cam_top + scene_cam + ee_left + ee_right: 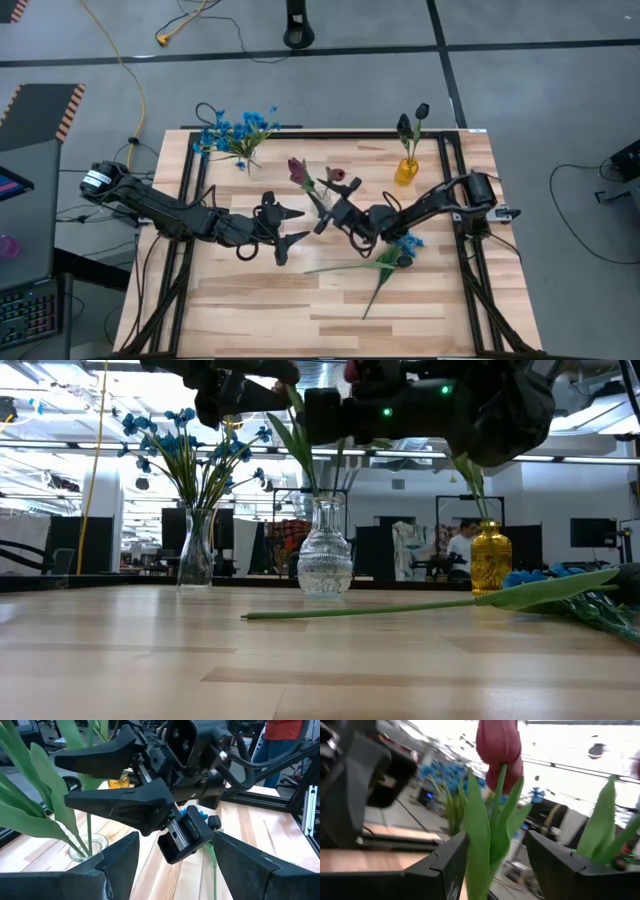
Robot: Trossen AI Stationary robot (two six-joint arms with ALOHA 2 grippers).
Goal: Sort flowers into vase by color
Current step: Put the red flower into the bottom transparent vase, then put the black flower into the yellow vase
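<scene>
Both hands meet over the middle of the wooden surface (250,300). The left hand (285,232) hangs with its two fingers spread wide and nothing between them, facing the right hand (335,207), which also has its fingers apart beside the dark red rosebuds (298,172). In the right wrist view a red bud (498,742) on its green stem stands in the gap between the fingers, but no contact with either finger can be made out.

The red sprigs stand in a clear glass vase (325,563) at the centre of the surface. The bright blue flowers (232,130) sit in a slim clear vase (195,550) at the far left corner, and the near-black buds (412,120) are in a yellow vase (406,170) on the far right.

One long-stemmed sprig (372,268) lies flat on the surface under the right arm, with a small blue bloom (410,243) just beside it. A person (462,545) shows in the room beyond.
</scene>
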